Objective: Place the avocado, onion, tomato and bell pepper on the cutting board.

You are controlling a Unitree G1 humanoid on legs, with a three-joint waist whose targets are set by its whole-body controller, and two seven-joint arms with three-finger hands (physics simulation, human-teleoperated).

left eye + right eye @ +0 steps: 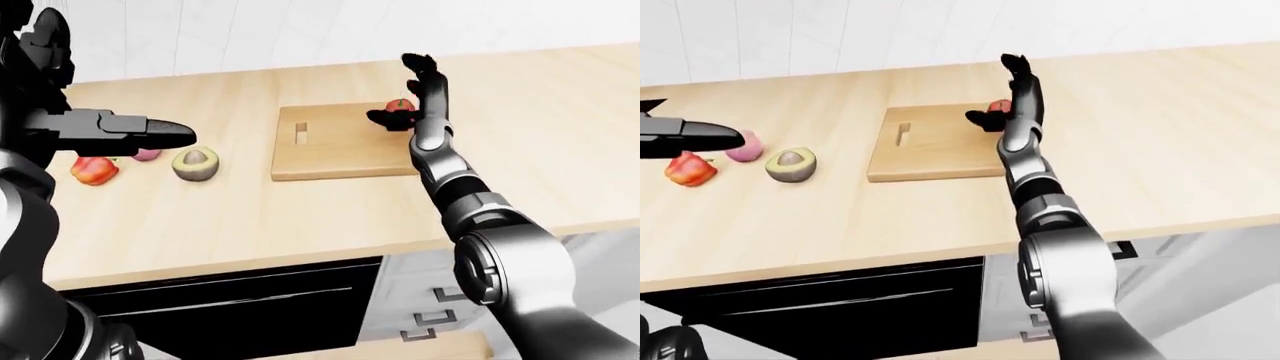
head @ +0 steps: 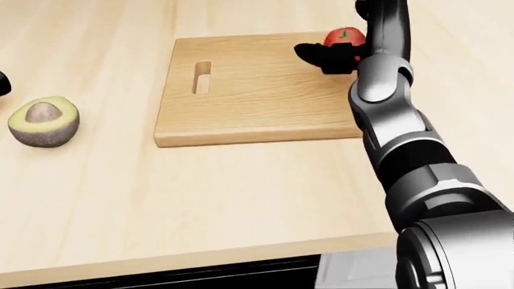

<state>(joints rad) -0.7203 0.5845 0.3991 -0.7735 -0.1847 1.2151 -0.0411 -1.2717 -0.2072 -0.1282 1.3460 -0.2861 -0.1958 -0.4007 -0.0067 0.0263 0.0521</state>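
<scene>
Head view: tomato (image 2: 344, 37) on cutting board (image 2: 257, 90); right hand (image 1: 412, 90) open

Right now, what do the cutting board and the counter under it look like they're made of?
The cutting board looks like wood with a matte finish: warm tan, visible streaked grain, and a slotted handle hole. The counter looks like paler wood or a wood-look laminate, smooth with faint grain; a render can't settle which.

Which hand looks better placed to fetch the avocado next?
The left hand. It hovers open near the avocado, onion and bell pepper at the view's left. The right hand is over the cutting board by the tomato, fingers spread.
</scene>
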